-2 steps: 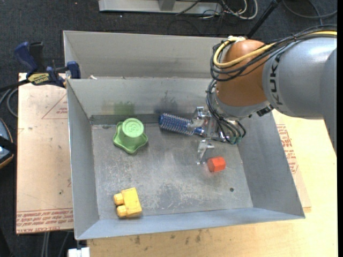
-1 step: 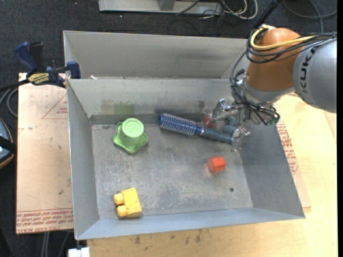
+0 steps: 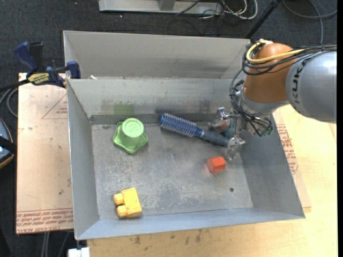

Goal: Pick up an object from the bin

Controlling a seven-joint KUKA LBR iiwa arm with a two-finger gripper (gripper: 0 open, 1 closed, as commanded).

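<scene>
The blue hairbrush (image 3: pixel 187 128) lies toward the back right of the bin (image 3: pixel 177 191). Its long axis runs from the bristled head on the left down to the handle on the right. The handle end sits right under the pincer (image 3: pixel 228 129). As far as I can make out, the pincer is spread, with one tip on the far side of the handle and the other on the near side, so it straddles the brush crosswise. I'd say a straight close on the handle is what comes next. A small red block (image 3: pixel 216 165) lies just beside the nearer tip and could get nudged. The bin floor is flat bare metal, and the right wall slopes up close behind the arm. A green cup (image 3: pixel 130 135) and a yellow block (image 3: pixel 127 203) lie well apart to the left.
</scene>
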